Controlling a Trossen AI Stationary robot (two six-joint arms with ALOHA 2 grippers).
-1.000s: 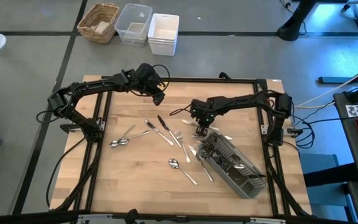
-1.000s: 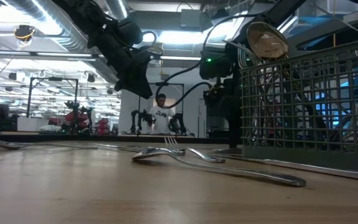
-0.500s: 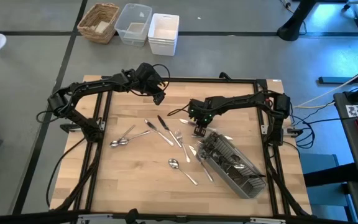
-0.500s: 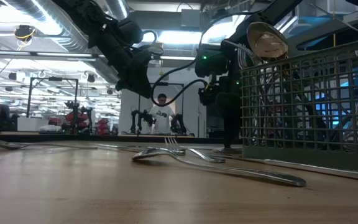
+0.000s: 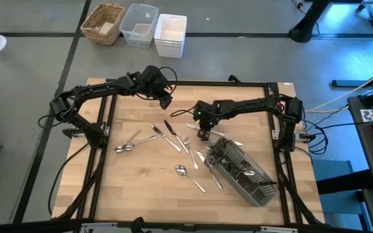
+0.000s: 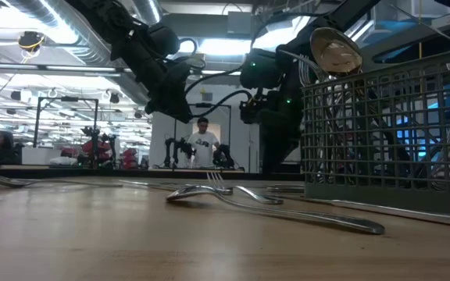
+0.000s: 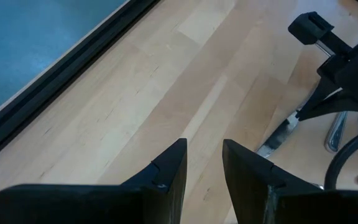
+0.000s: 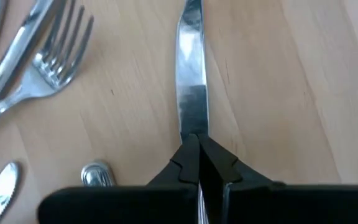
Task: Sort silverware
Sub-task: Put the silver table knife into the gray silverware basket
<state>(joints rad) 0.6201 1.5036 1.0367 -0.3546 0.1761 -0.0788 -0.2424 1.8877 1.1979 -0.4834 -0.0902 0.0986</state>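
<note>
From above, the right gripper (image 5: 203,134) is low over the middle of the tabletop (image 5: 141,188), just beside the near end of the caddy (image 5: 245,171), which lies slanted at the right. I judge it stands there because it is taking one piece to bring to the caddy. Loose silverware (image 5: 173,145) is spread in the middle: spoons (image 5: 127,146) to the left, a fork (image 5: 185,141) and knives near the centre, one spoon (image 5: 181,170) nearer the front. Some pieces already stand in the caddy, so the sorting looks partly done. The left gripper (image 5: 165,101) waits near the far edge, well apart from the cutlery.

From table height, a spoon (image 6: 241,191) lies flat in front, and the caddy (image 6: 389,133) rises at the right with a spoon bowl (image 6: 336,48) above its rim. Both arms hang above the table; a person stands far behind.

The left wrist view shows its own fingers (image 7: 169,174) parted with a narrow gap and nothing between them, above bare wood, so it is released and idle.

In the right wrist view the gripper (image 8: 197,163) is shut and empty just above a knife (image 8: 191,74), which lies flat on the wood under the fingertips. The fingers must open first before lifting it off the board. A fork (image 8: 48,62) lies near, not touching it.
</note>
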